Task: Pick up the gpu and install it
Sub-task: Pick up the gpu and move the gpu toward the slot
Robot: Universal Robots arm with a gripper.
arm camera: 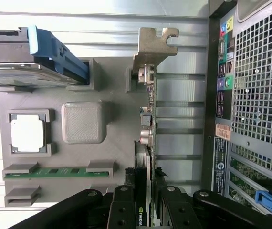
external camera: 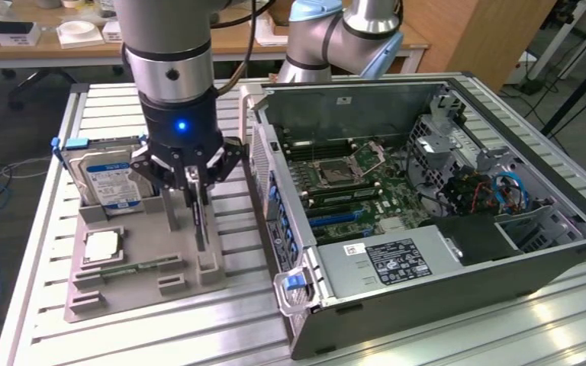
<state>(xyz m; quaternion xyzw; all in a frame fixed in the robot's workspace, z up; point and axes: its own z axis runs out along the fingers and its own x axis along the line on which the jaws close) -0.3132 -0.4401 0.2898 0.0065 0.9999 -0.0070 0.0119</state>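
A slatted table (external camera: 150,335) carries everything. On the exterior view's right an open case (external camera: 426,313) is laid on its side, so that its motherboard (external camera: 354,183) faces upward and can be reached from above. The arm (external camera: 171,69) is brought down vertically over a grey tray (external camera: 130,293), which is set just beside the case's rear wall.

Parts are kept in fitted recesses of the tray, so each is presented in a known pose. A drive (external camera: 110,179) is stood on edge at one end. The gpu (arm camera: 147,143) is held upright above its slot, its bracket (arm camera: 152,45) turned toward the drive's end of the tray. That upright pose leaves both flat faces free to be gripped.

The gripper (arm camera: 144,191) is set astride the card at the end away from the bracket, jaws drawn narrow against both faces. The gpu is judged to be clamped, and lifted out of its slot as far as can be told. A CPU (arm camera: 27,133) and a memory stick (arm camera: 59,171) lie untouched in their recesses.
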